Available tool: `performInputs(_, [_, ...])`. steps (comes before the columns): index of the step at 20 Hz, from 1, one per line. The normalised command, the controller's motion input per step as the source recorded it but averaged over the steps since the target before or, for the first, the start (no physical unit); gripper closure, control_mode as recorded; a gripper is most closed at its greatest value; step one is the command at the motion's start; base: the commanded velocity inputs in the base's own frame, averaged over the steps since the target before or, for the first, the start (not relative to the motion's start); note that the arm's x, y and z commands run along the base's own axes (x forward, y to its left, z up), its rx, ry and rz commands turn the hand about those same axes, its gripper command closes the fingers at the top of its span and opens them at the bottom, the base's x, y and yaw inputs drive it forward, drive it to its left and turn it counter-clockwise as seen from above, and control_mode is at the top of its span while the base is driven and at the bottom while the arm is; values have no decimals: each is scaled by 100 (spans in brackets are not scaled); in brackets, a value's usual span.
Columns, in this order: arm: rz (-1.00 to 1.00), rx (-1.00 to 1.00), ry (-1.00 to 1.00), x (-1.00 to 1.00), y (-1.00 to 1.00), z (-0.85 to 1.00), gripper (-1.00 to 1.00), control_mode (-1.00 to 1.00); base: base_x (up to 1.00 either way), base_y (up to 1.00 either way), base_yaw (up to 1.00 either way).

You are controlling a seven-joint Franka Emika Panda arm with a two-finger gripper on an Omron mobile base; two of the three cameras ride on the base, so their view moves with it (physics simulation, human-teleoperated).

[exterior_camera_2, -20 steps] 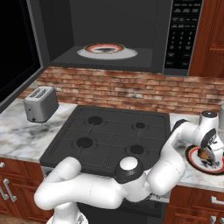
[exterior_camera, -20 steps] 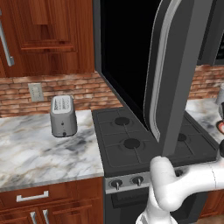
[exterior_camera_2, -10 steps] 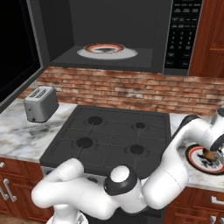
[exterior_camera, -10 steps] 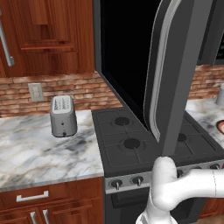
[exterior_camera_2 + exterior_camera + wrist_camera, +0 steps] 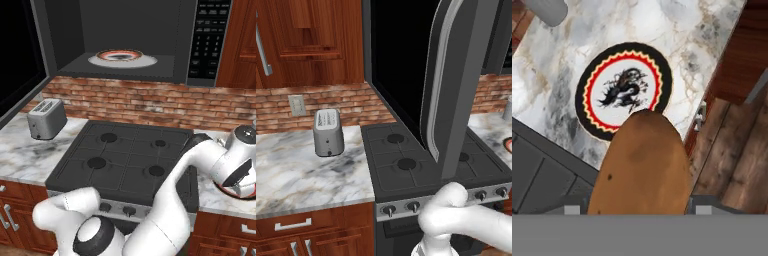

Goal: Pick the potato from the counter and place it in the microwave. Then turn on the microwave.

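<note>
A: While the door of the microwave [image 5: 456, 85] hangs swung out over the stovetop [image 5: 421, 160] in the left base view, what should the arm mind?

B: That door, mostly. It juts well forward, so I'd judge the carry should go round its edge, not under it. The toaster [image 5: 328, 132] sits far off on the counter [image 5: 301, 175] and is no obstacle.

A: And from the right base view?

B: The cavity is open, with a patterned turntable plate [image 5: 122, 57] waiting inside. The gripper [image 5: 243, 181] is low at the right, just over the rim of a red-edged plate [image 5: 225, 190] on the marble. The lift has to be up and leftward (a long climb, I'd say) and kept level.

A: Is the potato actually held?

B: The hand view says so: the potato [image 5: 640, 167] fills the space between the two finger tips [image 5: 571, 210], its sides against them, so the hand is clamped on it with the jaws standing wide. Below it lies the black-and-red plate with the dragon print [image 5: 623, 91], clear of the potato, so it looks lifted off. Squeezing harder shouldn't be needed; a steady wrist should.

A: What differs from a second ago?

B: In the right base view the hand has come slightly nearer and further right, still over the plate. In the left base view the forearm now lies lower across the bottom corner. The stove and toaster haven't shifted.
</note>
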Motion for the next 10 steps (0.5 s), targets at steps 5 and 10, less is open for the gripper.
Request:
performInputs(5, [0, -12, -15, -90, 100, 68, 100, -100, 0, 0, 0])
performInputs(10, [0, -11, -9, -38, 93, 77, 100, -100, 0, 0, 0])
